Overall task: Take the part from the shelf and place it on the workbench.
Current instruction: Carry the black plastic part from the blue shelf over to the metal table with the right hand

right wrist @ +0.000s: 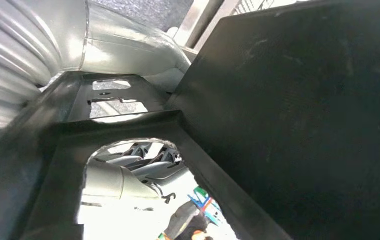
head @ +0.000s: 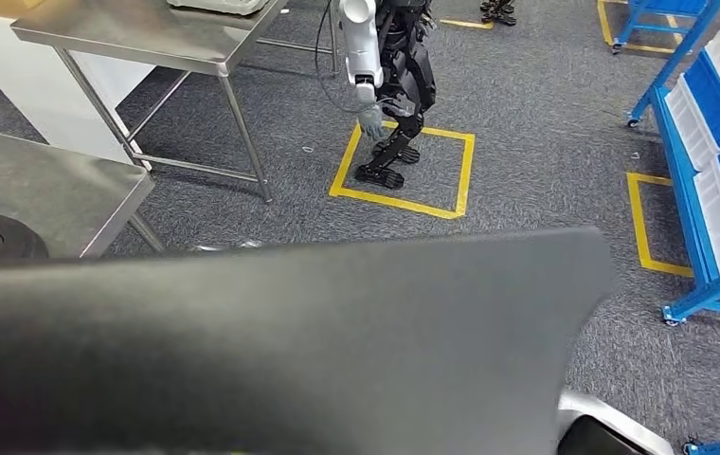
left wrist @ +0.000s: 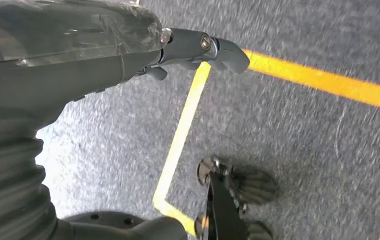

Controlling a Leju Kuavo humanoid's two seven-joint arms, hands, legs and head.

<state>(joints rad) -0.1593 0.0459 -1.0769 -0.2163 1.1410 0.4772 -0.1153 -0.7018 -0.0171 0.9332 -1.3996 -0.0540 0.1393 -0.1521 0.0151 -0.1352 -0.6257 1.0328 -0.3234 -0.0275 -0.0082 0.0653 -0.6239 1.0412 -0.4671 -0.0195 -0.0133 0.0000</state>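
From the head, the large dark part [head: 280, 346] spans the foreground, before steel workbenches [head: 63, 194], blue shelf [head: 716, 190] and another robot [head: 389, 85]. Left wrist: left hand [left wrist: 128, 55] over the floor, fingers straight; holding nothing. Right wrist: part close against right hand [right wrist: 23, 60]; grip unclear.

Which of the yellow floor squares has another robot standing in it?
The full yellow square at centre; the other robot stands inside it. The one beside the blue shelf is partly hidden.
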